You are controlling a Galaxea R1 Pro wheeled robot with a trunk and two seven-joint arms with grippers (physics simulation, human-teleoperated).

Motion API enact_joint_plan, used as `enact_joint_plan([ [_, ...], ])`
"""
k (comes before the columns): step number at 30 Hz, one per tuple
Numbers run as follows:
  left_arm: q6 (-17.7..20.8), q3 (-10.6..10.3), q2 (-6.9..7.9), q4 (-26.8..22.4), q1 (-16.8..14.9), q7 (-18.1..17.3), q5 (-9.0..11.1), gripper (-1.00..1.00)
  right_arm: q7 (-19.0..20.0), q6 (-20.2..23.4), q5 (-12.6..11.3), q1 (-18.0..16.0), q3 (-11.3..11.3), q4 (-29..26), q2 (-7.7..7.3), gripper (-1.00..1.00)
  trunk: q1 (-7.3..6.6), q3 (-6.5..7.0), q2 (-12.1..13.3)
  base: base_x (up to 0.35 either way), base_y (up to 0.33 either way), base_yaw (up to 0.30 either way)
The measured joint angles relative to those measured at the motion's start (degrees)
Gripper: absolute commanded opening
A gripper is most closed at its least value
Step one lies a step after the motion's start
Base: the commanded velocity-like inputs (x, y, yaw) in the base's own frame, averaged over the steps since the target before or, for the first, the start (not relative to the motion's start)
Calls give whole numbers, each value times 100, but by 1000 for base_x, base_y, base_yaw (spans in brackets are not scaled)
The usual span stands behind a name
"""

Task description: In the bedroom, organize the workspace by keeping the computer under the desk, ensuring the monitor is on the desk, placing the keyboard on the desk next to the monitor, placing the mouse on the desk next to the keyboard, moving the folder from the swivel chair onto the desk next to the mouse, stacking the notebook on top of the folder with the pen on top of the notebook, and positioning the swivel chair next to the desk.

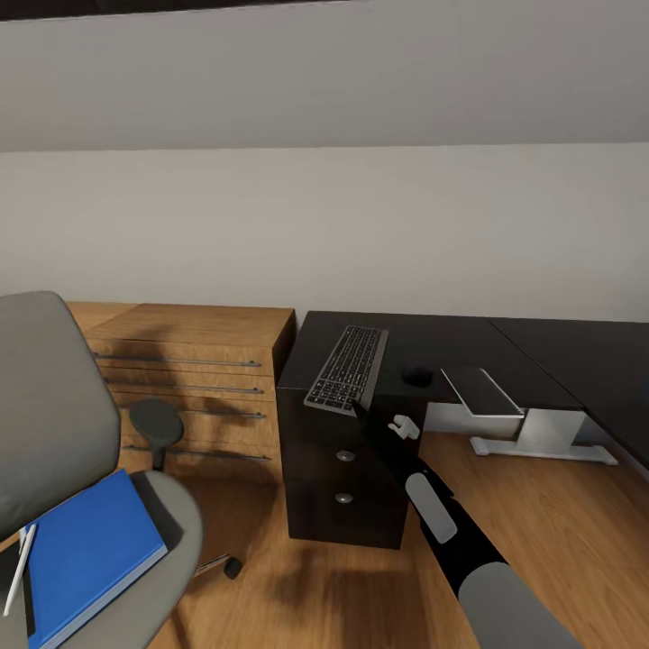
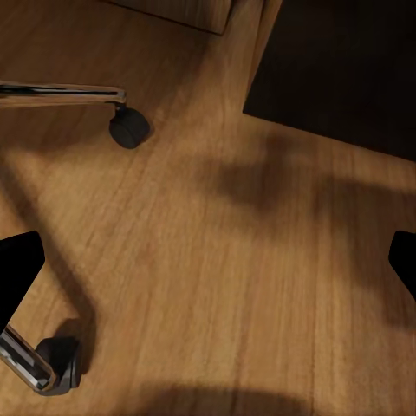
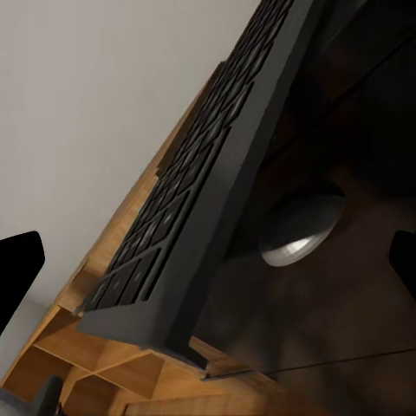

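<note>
At the near end of the tabletop (image 1: 433, 347), the right gripper (image 1: 359, 410) sits just below the keyboard (image 1: 348, 368), by its near short edge, which juts a bit past the tabletop edge above the drawer unit (image 1: 342, 469). Right wrist view: fingers (image 3: 19, 269) spread wide, dark tips at both sides of frame, keyboard edge (image 3: 208, 199) between them; can't tell if either tip touches it, nothing gripped. Same view shows a round grey drawer knob (image 3: 299, 230) right under the keyboard.

Left gripper (image 2: 208, 269) over bare wood floor (image 2: 217, 225); fingers (image 2: 17, 273) wide apart, holding nothing. That view also catches a chrome chair leg w/ black caster (image 2: 128, 128) and a second caster (image 2: 61, 364).

Head view adds what the wrist cams miss: swivel chair (image 1: 54, 406) at left w/ blue folder (image 1: 90, 550) flat on the seat, pen (image 1: 20, 568) lying just beside the folder's left edge. Small dark mouse (image 1: 416, 374) on tabletop right of the keyboard, near but apart. Grey notebook (image 1: 482, 392) further right, overhanging the tabletop edge. Light-wood dresser (image 1: 189, 379) stands against the wall, just left of the drawer unit.
</note>
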Motion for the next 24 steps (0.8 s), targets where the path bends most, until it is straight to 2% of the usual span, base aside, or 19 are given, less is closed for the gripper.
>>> enact_joint_plan([
  [24, 0, 0, 0, 0, 0, 0, 0, 100, 3, 16, -11, 0, 16, 155, 24, 100, 0, 0, 0, 0, 2, 0],
])
